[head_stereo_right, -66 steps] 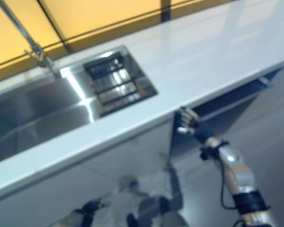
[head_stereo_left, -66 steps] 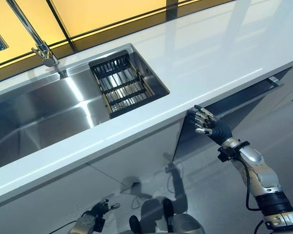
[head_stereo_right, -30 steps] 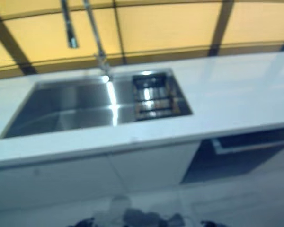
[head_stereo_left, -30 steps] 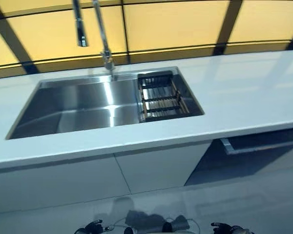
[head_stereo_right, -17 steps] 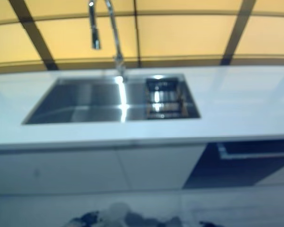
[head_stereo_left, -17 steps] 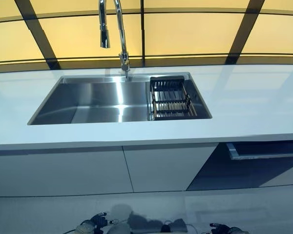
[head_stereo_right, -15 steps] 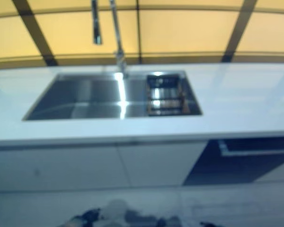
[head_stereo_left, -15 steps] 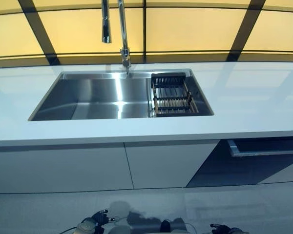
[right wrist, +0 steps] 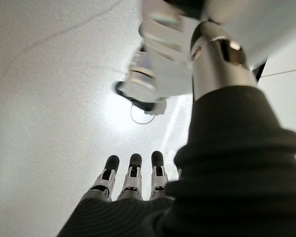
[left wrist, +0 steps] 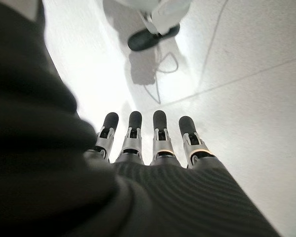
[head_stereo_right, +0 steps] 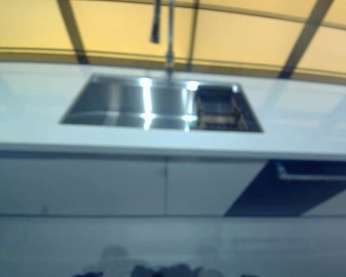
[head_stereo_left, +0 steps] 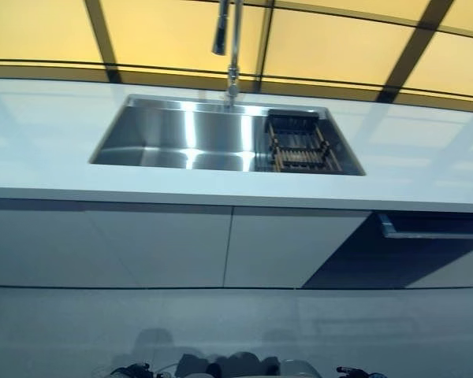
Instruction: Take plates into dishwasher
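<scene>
Yellow backlit wall panels are glowing behind a long white surface (head_stereo_left: 55, 157) with a stainless sink (head_stereo_left: 181, 138) sunk into it and a tall faucet (head_stereo_left: 230, 47) rising at its back edge. No plates are showing anywhere, so the task's things are not in view. Plates would likely be stiff, smooth, breakable and slippery if wet, best taken by the rim between thumb and fingers. Inside the sink, the left basin is lying bare, while a dark wire dish rack (head_stereo_left: 301, 146) is sitting at its right end, seemingly empty. Below right, the dishwasher (head_stereo_left: 426, 236) is standing shut. The left robot hand (left wrist: 153, 148) and right robot hand (right wrist: 130, 182) are hanging over the floor, fingers straight, holding nothing.
</scene>
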